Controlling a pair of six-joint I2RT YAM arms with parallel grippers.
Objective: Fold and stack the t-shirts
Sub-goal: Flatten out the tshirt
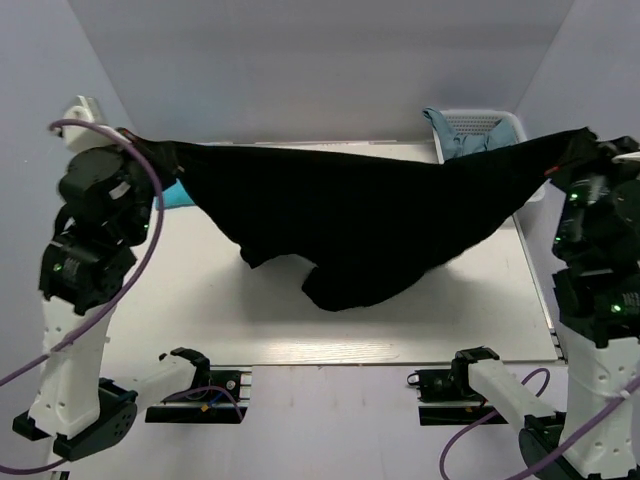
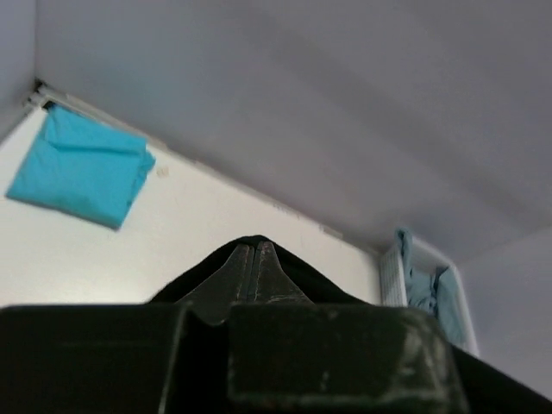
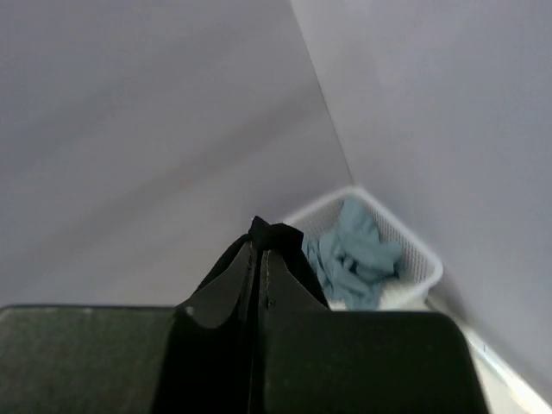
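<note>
The large black t-shirt [image 1: 360, 215] hangs stretched between both grippers above the table, its middle sagging but clear of the tabletop. My left gripper [image 1: 143, 143] is shut on its left corner; in the left wrist view the jaws [image 2: 251, 252] are pressed together with black cloth [image 2: 332, 285] around them. My right gripper [image 1: 578, 148] is shut on the right corner, and a black cloth nub [image 3: 278, 233] pokes out past the closed tips [image 3: 261, 250]. A folded teal t-shirt [image 2: 82, 168] lies at the table's back left. Greyish-blue t-shirts [image 3: 354, 254] lie crumpled in the basket.
A white mesh basket [image 1: 500, 122] stands at the back right corner, against the walls. The white table [image 1: 200, 300] ends at a front edge just ahead of the two arm bases. Grey walls close in the back and both sides.
</note>
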